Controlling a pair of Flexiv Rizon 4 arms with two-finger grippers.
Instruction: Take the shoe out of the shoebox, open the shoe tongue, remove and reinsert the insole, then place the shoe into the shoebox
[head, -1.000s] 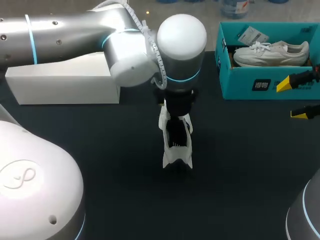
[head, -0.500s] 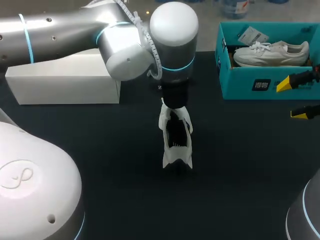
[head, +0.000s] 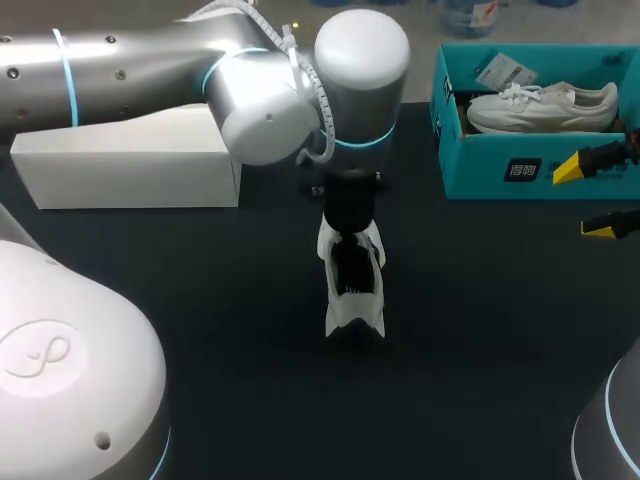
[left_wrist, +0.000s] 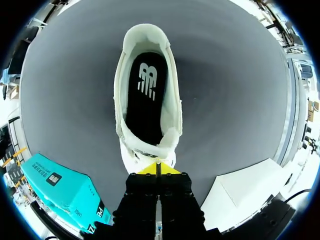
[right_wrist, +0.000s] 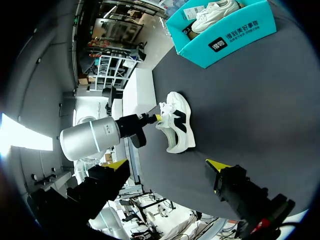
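Tongue-opening step: your left gripper (left_wrist: 157, 168), tips pressed together, seemingly pinches the tongue (left_wrist: 169, 141) of the shoe (head: 354, 300) mid-table, right gripper (head: 585, 198) spread; next, draw the tongue clear so the insole (left_wrist: 146, 95) can be gripped.

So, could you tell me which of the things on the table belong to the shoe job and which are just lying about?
Part of the job: shoe on the table, its black insole, teal shoebox, left gripper at the shoe, right gripper near the shoebox.
Just lying about: white box, second shoe inside the shoebox.
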